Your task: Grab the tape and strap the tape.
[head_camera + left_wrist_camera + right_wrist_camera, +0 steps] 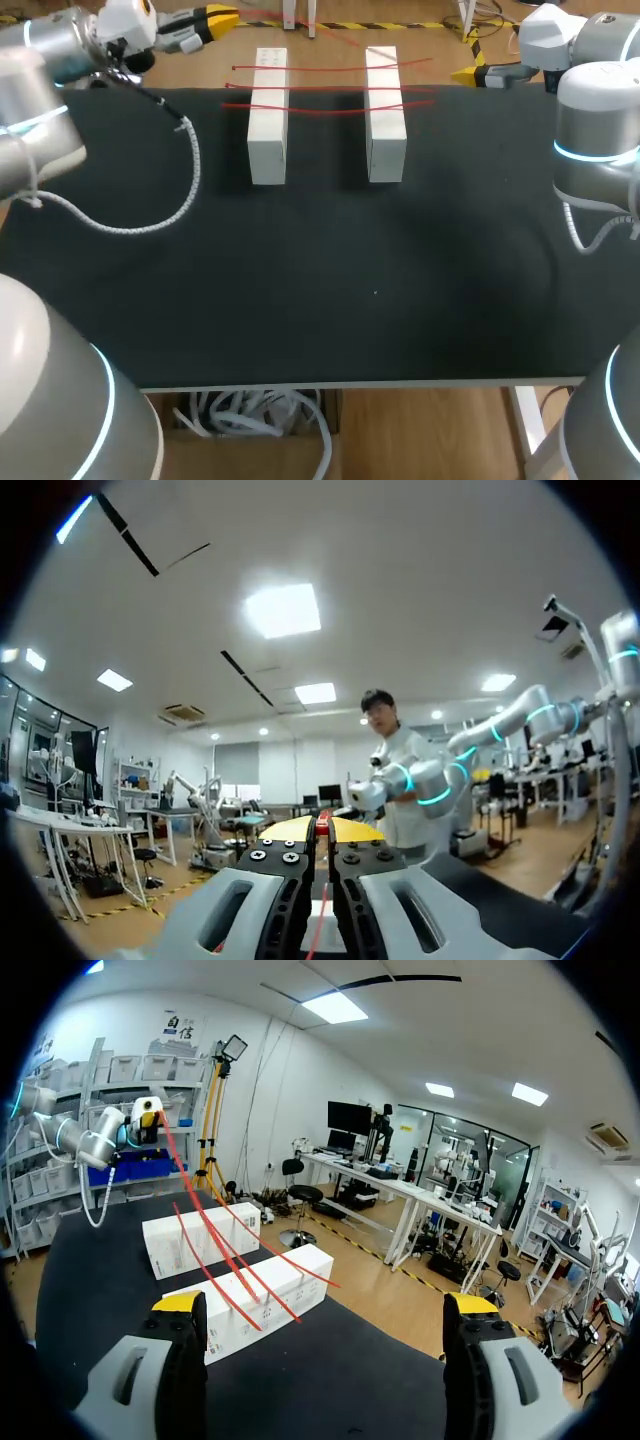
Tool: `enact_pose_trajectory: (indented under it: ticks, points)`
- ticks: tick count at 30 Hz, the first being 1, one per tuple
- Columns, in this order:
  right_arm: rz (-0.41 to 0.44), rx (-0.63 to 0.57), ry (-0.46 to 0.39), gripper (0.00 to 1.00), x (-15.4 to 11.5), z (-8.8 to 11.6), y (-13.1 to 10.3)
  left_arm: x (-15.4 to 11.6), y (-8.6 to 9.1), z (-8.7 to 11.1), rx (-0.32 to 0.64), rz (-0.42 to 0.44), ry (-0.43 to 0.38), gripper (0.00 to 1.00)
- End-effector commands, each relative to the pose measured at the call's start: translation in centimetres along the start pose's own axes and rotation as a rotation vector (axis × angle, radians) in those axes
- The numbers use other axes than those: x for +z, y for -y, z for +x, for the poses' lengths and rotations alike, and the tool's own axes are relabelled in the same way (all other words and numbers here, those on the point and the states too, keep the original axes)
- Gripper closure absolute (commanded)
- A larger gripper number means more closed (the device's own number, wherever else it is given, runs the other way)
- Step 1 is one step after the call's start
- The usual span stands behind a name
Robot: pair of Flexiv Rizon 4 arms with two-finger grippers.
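My left hand (205,22) sits past the far left corner of the black worktop (350,300). In the left wrist view its yellow tips are pressed together on a red tape (321,825), which runs back between the fingers (300,830) toward the wrist. In the right wrist view this tape (185,1175) runs slack from the left hand (148,1115) down over the two white boxes.

The left box (268,115) and the right box (385,115) lie side by side with a gap between them, near the far edge of the worktop. More red tapes (320,105) lie across both box tops and span the gap. From the right wrist they show as thin red lines (255,1280) crossing the nearer box (290,1280) and the farther box (195,1235).

My right hand (478,73) is at the far right corner, well apart from the boxes. Its fingers (178,1305) are spread wide with nothing between them.

A white coiled cable (150,222) hangs from my left arm over the worktop.
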State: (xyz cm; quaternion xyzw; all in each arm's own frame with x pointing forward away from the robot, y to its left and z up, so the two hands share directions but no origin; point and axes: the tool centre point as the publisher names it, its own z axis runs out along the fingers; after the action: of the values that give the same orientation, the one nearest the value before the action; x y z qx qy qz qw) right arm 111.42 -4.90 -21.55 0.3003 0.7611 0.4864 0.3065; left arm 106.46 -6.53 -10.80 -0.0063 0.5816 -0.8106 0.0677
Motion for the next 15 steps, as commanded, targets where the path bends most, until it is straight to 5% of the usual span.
enact_pose_trajectory:
  ticks: [1, 15]
  points:
    - [0.000, 0.000, 0.000, 0.00, -0.01, -0.01, 0.03, -0.20, -0.75, -0.21, 0.015, 0.128, -0.051, 1.00]
    - [0.000, 0.000, 0.000, 0.00, -0.01, -0.01, 0.03, 0.78, -0.81, -0.12, 0.035, 0.089, -0.062, 1.00]
